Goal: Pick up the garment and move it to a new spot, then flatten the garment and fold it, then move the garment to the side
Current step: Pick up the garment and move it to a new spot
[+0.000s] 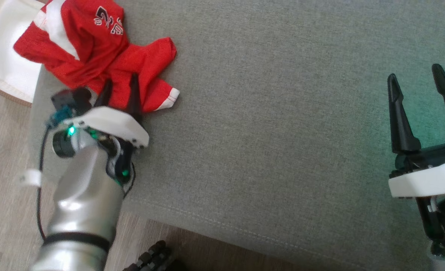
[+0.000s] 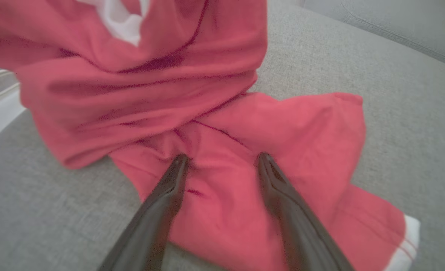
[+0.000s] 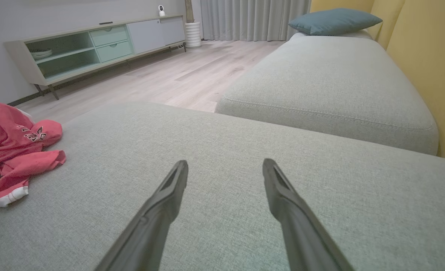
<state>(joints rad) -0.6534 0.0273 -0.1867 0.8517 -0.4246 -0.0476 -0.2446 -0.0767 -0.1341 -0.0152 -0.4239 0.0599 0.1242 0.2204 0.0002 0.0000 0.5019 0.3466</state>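
Lettering point(image 1: 109, 20) in black and white crosses the red jersey point(image 1: 94, 49), but folds break it up and it cannot be read. The jersey lies crumpled at the left corner of the grey sofa cushion point(image 1: 282, 131), its upper part over what may be a white basket point(image 1: 0, 56). The left end effector point(image 1: 121, 78) is released, spread fingertips resting on the jersey's lower folds. The right end effector point(image 1: 414, 71), also released, hovers over bare cushion well apart from it. Across the room a sideboard point(image 3: 94, 45) holds dishes point(image 3: 41, 54) in its open upper compartment.
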